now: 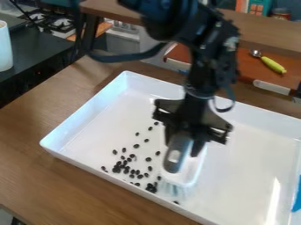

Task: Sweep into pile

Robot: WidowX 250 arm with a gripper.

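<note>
We see the black gripper (183, 147) pinching a brush (173, 161) with a smooth gray handle and pale, thin bristles, below the middle. Small, roundish black beans (117, 168) lie scattered and bunched, lower left, in a shiny white tray (250, 154).

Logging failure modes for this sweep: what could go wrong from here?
The black beans are widely scattered, so one stroke of the brush would probably miss some. Several lie close to the near wall of the tray, where the bristles might trap or flick them. The gripper holds the brush by its handle; pressing hard could twist it.
</note>
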